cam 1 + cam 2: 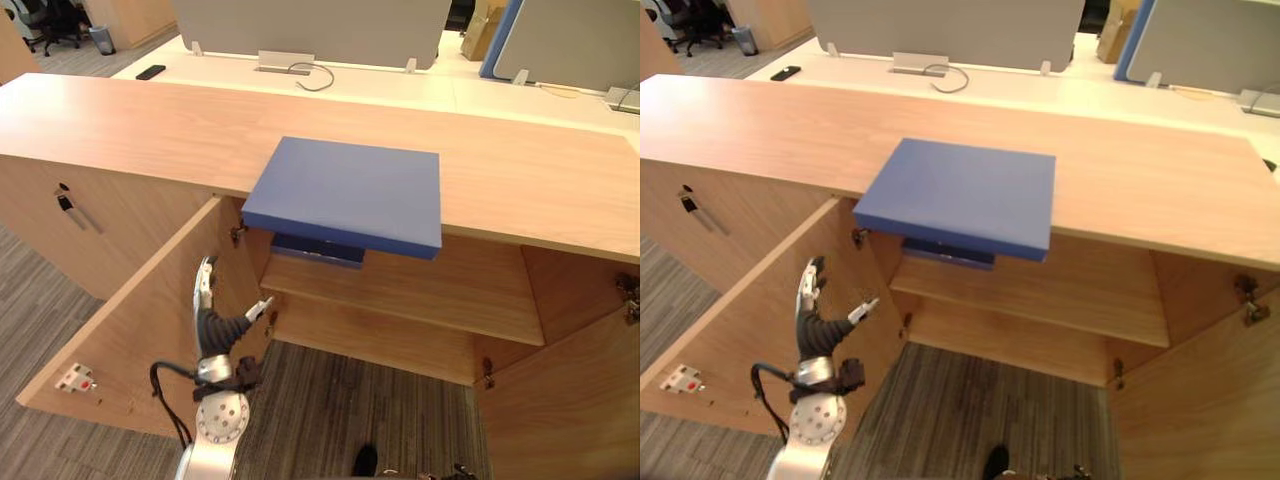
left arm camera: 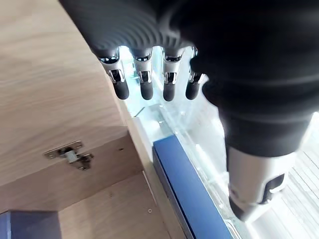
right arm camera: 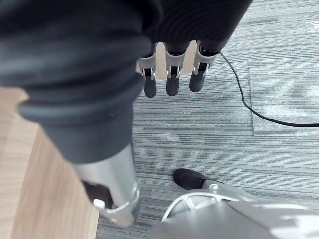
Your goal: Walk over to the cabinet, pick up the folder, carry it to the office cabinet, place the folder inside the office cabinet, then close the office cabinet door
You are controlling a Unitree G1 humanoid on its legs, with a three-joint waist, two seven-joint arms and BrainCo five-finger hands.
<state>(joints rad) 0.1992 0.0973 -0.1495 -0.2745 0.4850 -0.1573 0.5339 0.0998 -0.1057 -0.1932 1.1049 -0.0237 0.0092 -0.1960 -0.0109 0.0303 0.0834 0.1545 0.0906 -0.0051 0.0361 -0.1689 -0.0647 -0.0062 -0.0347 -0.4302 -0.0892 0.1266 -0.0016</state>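
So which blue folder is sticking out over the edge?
The big lighter blue folder on the cabinet top, its front edge overhanging. The darker blue one lies tucked on the shelf underneath.

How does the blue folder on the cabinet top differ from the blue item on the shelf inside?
The top folder lies on the cabinet top, overhanging its front edge; the shelf item lies on the inner shelf. The top folder shows in full, lighter blue; the shelf item is darker and mostly hidden under it. Both are blue and flat.
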